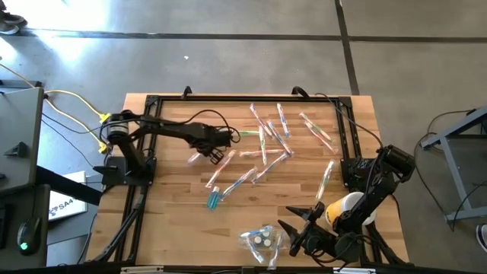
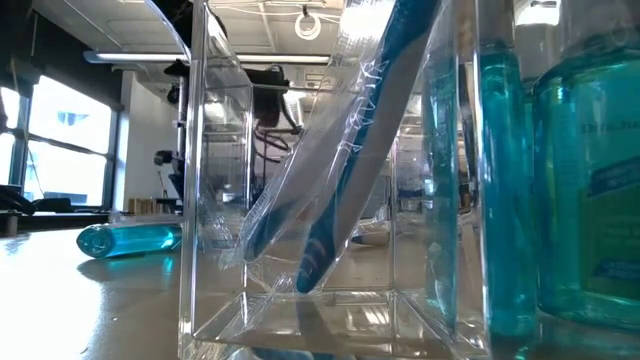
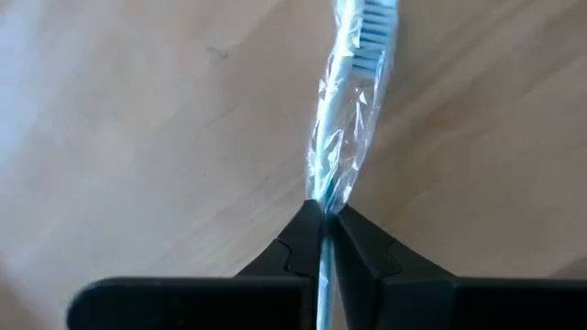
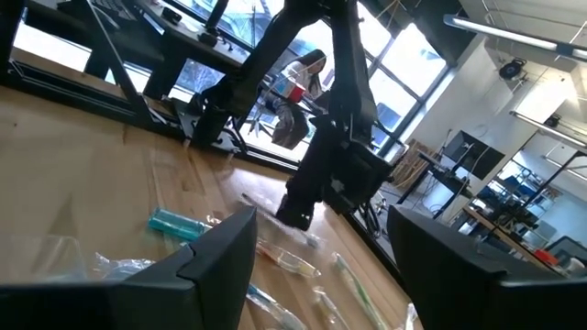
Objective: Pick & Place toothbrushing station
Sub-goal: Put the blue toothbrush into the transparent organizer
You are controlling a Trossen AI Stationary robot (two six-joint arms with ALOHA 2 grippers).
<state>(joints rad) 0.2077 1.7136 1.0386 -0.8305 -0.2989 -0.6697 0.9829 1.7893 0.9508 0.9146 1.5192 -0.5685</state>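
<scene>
A: Which step is judged to be in hand?

B: The pick. In the left wrist view the left gripper (image 3: 323, 213) is seen pinched on a wrapped toothbrush (image 3: 348, 110), with the bristle end pointed away toward the top of the frame. In the high view the same left gripper (image 1: 221, 139) is found left of centre, at the left edge of the scattered toothbrushes (image 1: 268, 144) on the wooden table (image 1: 175, 205). Whether the brush is already clear of the wood cannot be told.

A: And the other arm?

B: The right gripper (image 1: 298, 228) is placed at the lower right of the high view, with its fingers spread wide and nothing between them; in its own view the two dark fingers (image 4: 220, 252) are shown well apart.

A: Where is the brush to be taken?

B: Probably to the clear holder (image 2: 300, 250) that fills the low view, where at least two wrapped brushes are already leaned inside. A blue tube (image 1: 214, 199) is left lying on the table, below the left gripper in the high view.

A: What is called for next?

B: A lift clear of the neighbouring brushes is called for, then a carry to the holder's open top. The grip on the crinkled wrapper may slip, so a steady hold is needed.
</scene>
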